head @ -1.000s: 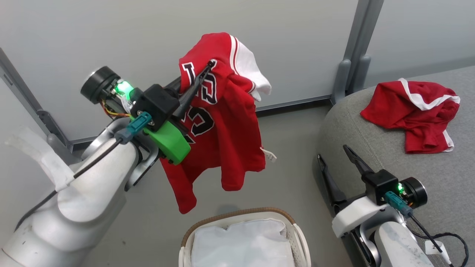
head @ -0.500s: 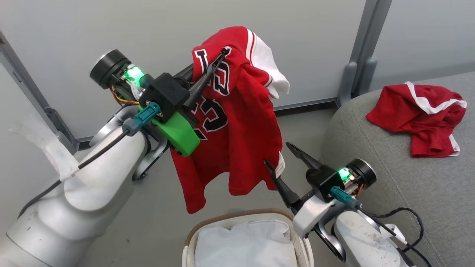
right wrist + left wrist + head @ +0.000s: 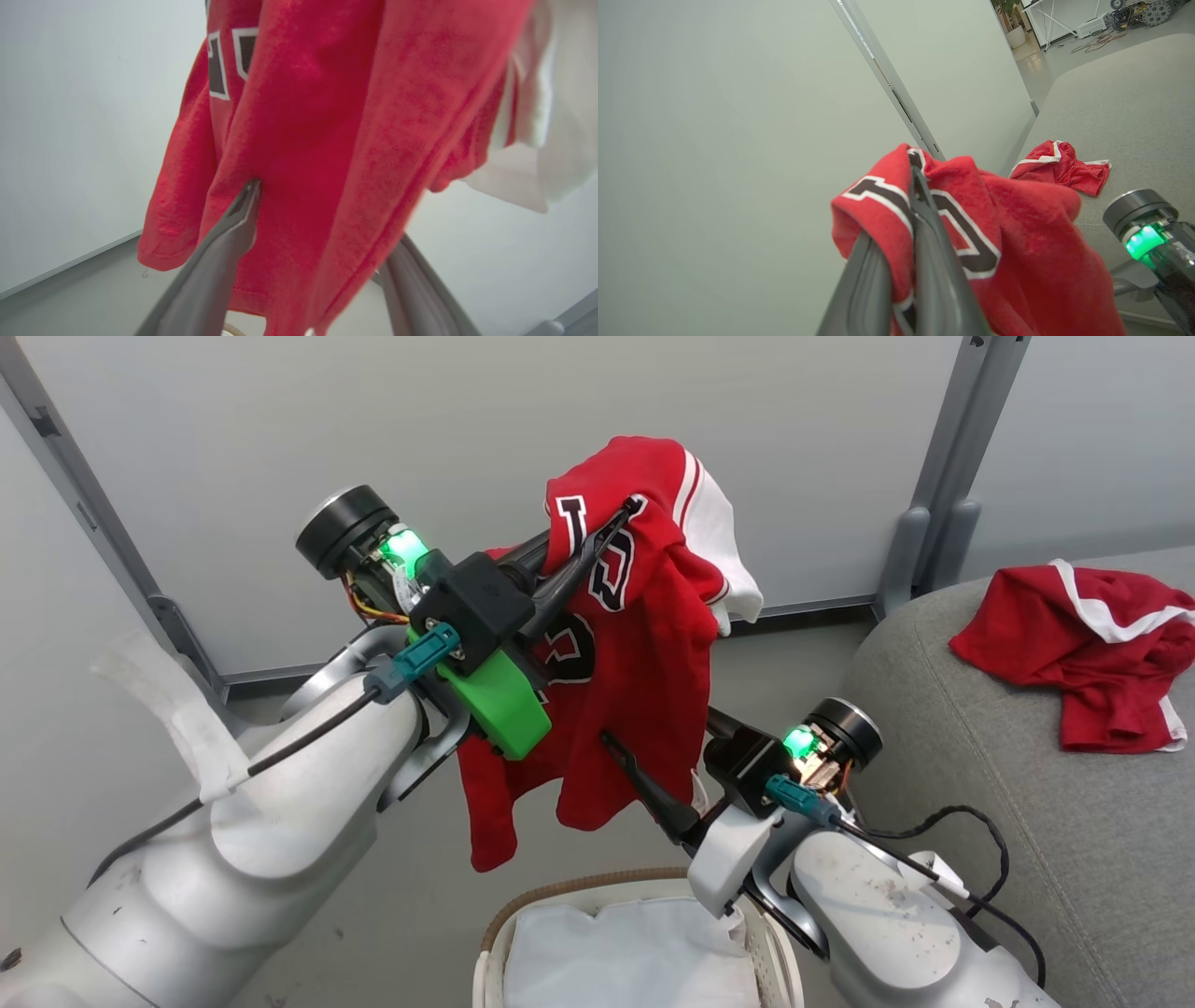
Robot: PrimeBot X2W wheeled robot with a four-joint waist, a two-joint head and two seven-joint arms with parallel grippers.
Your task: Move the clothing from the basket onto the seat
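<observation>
My left gripper [image 3: 633, 510] is shut on a red jersey with black-and-white lettering [image 3: 653, 644], one piece of the clothing, which hangs in the air above the floor. In the left wrist view the shut fingers [image 3: 920, 205] pinch its lettered fold [image 3: 971, 224]. My right gripper [image 3: 653, 737] stands open with the jersey's lower part between its fingers; in the right wrist view the red cloth [image 3: 317, 140] hangs between them, one finger [image 3: 233, 224] touching it. A second red garment [image 3: 1074, 635] lies on the grey seat [image 3: 980, 784]. The basket [image 3: 579, 889] sits below, showing only its white liner [image 3: 635, 952].
A pale partition wall with grey metal posts [image 3: 943, 476] stands behind the jersey and beside the seat. Grey floor [image 3: 373, 915] lies between wall, basket and seat. A black cable [image 3: 943, 821] loops off my right wrist over the seat's edge.
My right gripper has swung left from beside the seat to the hanging jersey, and its open fingers now straddle the lower cloth. The left gripper keeps its hold. The head camera has shifted.
</observation>
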